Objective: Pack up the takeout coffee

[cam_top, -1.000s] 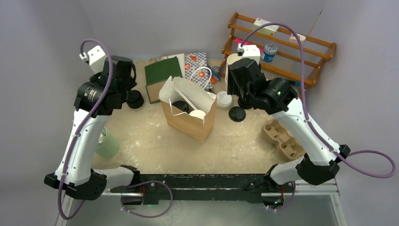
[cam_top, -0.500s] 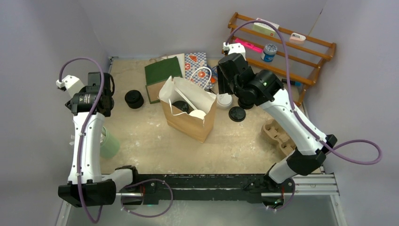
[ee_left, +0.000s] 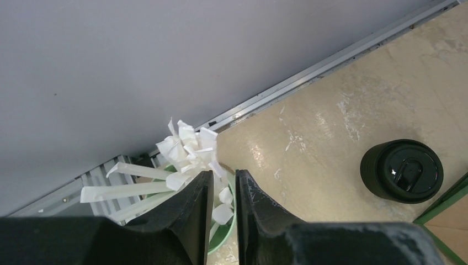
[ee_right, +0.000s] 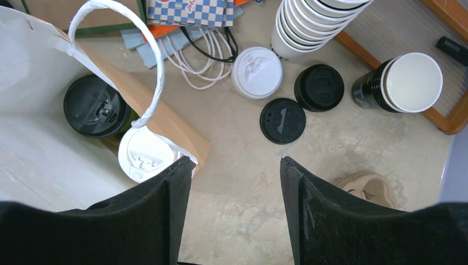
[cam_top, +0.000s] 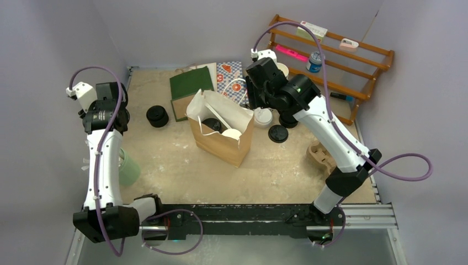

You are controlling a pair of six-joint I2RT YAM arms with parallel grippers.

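Two small lidded coffee cups stand upright, side by side, inside an open brown paper bag (cam_top: 218,148) at the middle of the table (cam_top: 176,165). The cup with the black lid (ee_right: 94,106) sits further inside. The cup with the white lid (ee_right: 144,157) is just beside it, close against the bag's brown wall. A white looped handle (ee_right: 157,66) arches over them.

The right gripper (ee_right: 234,160) hangs above the bag's edge with its jaws spread wide and nothing between them. On the table beyond the bag lie a loose white lid (ee_right: 256,72) and a flat black lid (ee_right: 282,121), near a leaning stack of white cups (ee_right: 314,19). An open dark cup (ee_right: 411,83) with a white inside stands by a wooden rack (cam_top: 342,61).

The left gripper (ee_left: 223,174) is well away at the table's left edge. Its jaws are almost together, with a thin gap between them, and they hold nothing. Below it is a green cup (ee_left: 221,245) stuffed with white paper-wrapped straws (ee_left: 187,152). A separate black-lidded cup (ee_left: 402,171) stands on the bare table nearby.
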